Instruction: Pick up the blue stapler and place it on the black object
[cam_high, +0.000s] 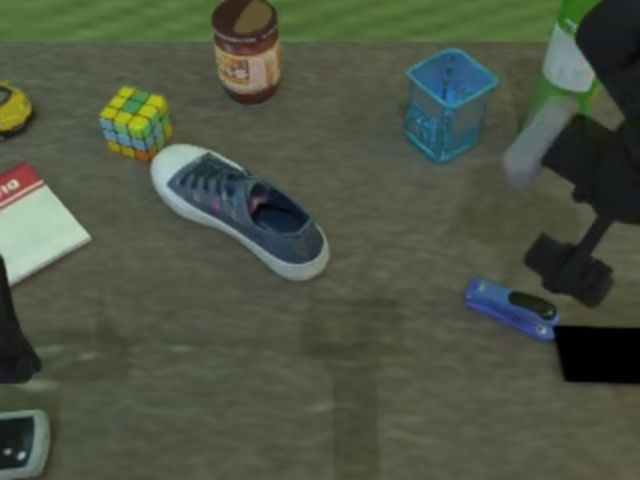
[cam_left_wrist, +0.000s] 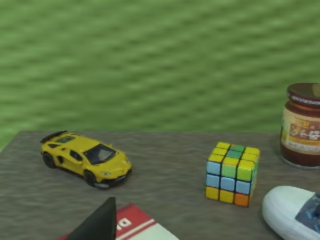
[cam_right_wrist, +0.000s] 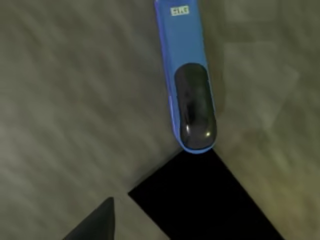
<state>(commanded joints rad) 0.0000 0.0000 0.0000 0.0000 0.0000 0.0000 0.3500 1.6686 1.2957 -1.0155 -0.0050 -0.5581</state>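
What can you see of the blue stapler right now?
The blue stapler is a small, long, glossy bright-blue body with a black oval piece on top and a small label near the other end. It lies flat on the table at the right side, slanted, its black-topped end right at a corner of the black rectangle. The right gripper hovers just beyond it, not touching it.

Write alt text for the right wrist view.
A blue stapler with a black oval top lies on the brown table, one end meeting the corner of a flat black rectangle. A dark fingertip pokes in at the picture's edge.
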